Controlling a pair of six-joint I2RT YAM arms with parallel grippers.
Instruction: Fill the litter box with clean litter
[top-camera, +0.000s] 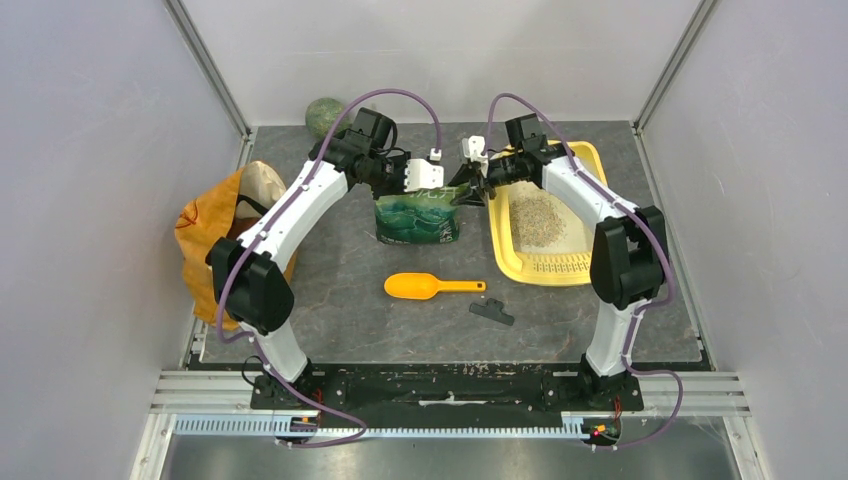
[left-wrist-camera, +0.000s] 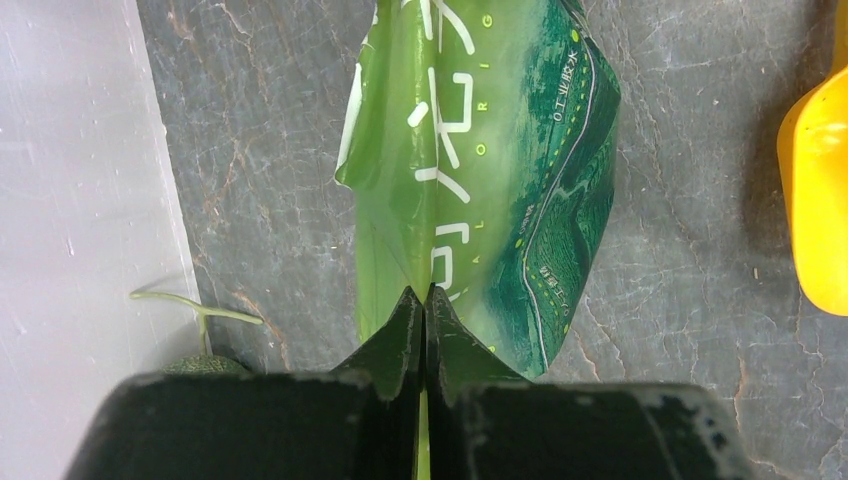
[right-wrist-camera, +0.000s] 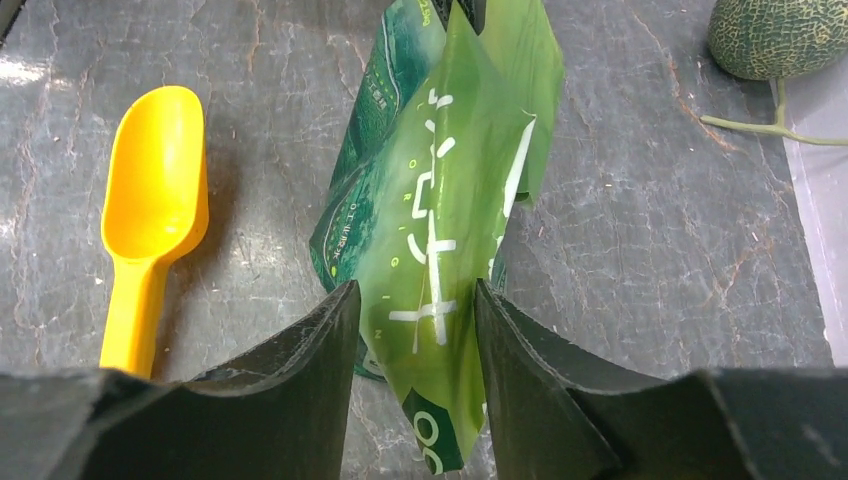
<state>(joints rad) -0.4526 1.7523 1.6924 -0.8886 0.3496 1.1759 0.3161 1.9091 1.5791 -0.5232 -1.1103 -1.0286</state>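
With the left gripper (left-wrist-camera: 423, 300) clamped tight on the green pouch (left-wrist-camera: 480, 170) and the right gripper (right-wrist-camera: 415, 292) straddling it open, a one-sided tug may spill its contents short of the litter box (top-camera: 548, 266).

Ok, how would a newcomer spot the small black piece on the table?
Find the yellow litter box on the right of the grey table. Off its near-left corner, past the handle of the orange scoop, lies the black piece: the only small, flat, dark thing loose there.
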